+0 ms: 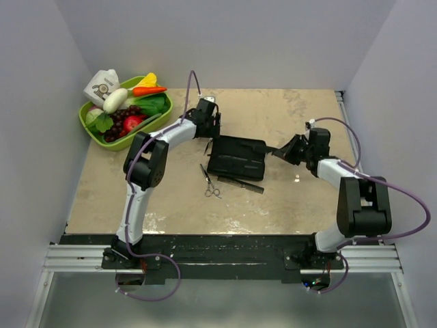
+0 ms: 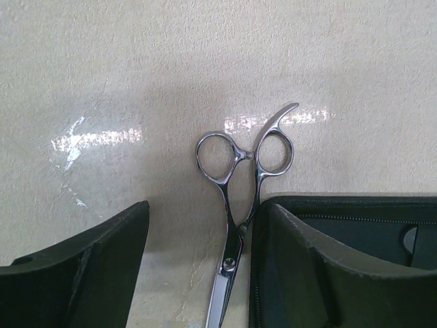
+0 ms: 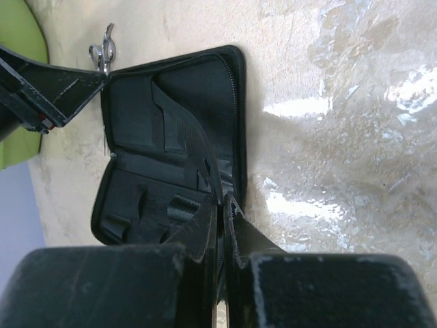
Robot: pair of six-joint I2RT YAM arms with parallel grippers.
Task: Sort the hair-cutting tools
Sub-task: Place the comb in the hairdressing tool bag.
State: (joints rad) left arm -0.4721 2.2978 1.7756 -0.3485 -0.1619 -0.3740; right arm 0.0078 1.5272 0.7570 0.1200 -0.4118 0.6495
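1. left gripper (image 2: 210, 208) stands wide open, one finger on either side of the first scissors (image 2: 235, 198), which lie flat against the case (image 2: 355, 232) edge, lower centre of the left wrist view.
2. right gripper (image 3: 224, 203) is pinched shut on the open black case's inner flap.
3. second scissors (image 1: 210, 182) and comb (image 1: 240, 183) lie just below the case, at the centre of the overhead view, with neither claw touching them.
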